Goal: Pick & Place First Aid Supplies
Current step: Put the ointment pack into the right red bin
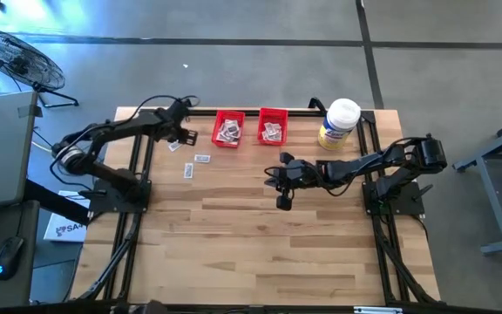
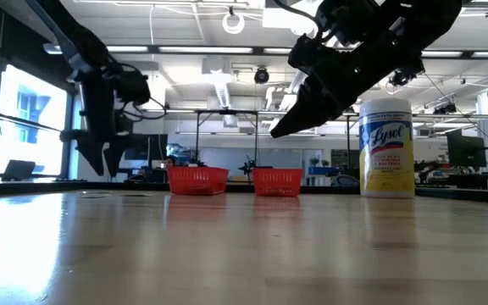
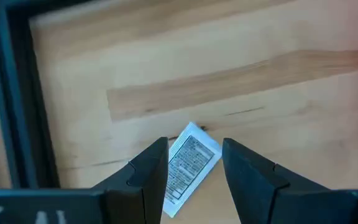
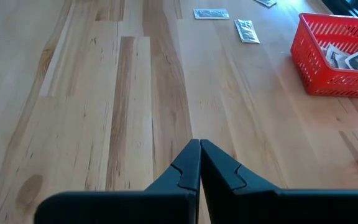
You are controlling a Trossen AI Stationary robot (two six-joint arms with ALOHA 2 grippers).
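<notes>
Left wrist view: left gripper (image 3: 194, 171) hangs over one white packet (image 3: 188, 167) lying flat on the table, fingers (image 3: 151, 171) spread, packet seen in the gap between them (contact cannot be told). High view puts that gripper (image 1: 179, 135) near the table's far left corner, just left of the left red bin (image 1: 228, 129). Two more packets lie loose on the wood nearby: one (image 1: 202, 159) in front of the left bin, another (image 1: 187, 171) just beside it, nearer the front. Both the left bin and the right red bin (image 1: 273, 126) hold a heap of packets; the bins stand side by side, slightly apart, along the far edge. Right gripper (image 1: 283, 197) is out over the middle of the table, in front of the right bin, fingers (image 4: 185, 168) pressed together with nothing between them; low view shows it raised off the surface. White-lidded yellow-labelled jar (image 1: 338, 124) stands upright at the far right. Table (image 1: 260, 253) is light wood planks with a dark frame. Room behind in the low view: ceiling strip lights, windows at left, desks with equipment. High view shows grey floor and a floor fan (image 1: 16, 57) lying at top left.
</notes>
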